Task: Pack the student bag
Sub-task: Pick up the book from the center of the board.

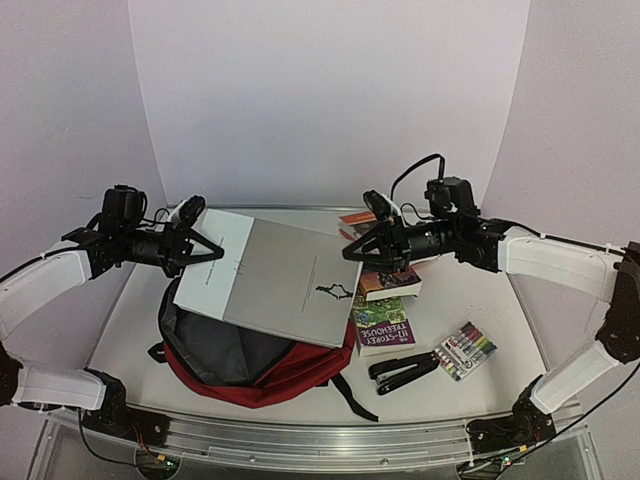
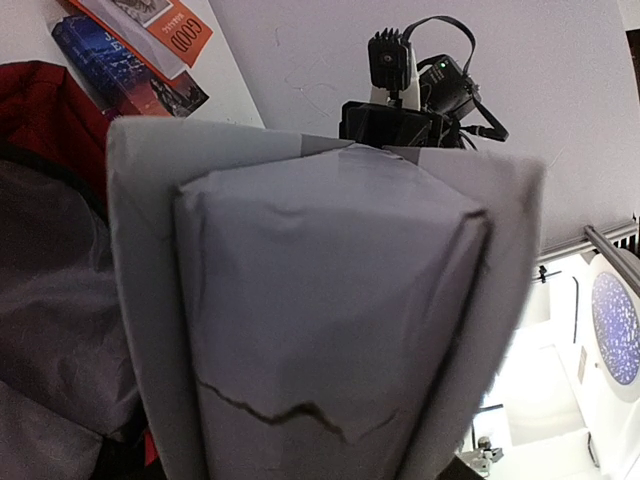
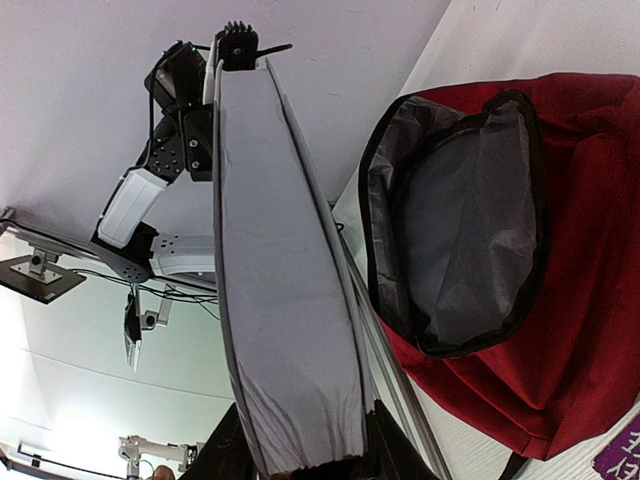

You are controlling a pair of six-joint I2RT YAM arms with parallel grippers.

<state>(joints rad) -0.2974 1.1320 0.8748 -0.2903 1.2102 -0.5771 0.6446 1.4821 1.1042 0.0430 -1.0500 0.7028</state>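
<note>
As left tool (image 1: 211, 251) and right tool (image 1: 348, 250) clamp the book (image 1: 275, 277), only top view shows the stapler (image 1: 403, 371).

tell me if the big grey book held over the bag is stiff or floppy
Probably stiff: the grey book spans flat between the left gripper and right gripper with no visible sag. Likely awkward: wide, thick, pinched only at opposite edges, it may twist or slip.

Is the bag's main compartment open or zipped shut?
Open: the student bag lies with its mouth gaping, grey lining exposed, below the grey book.
</note>
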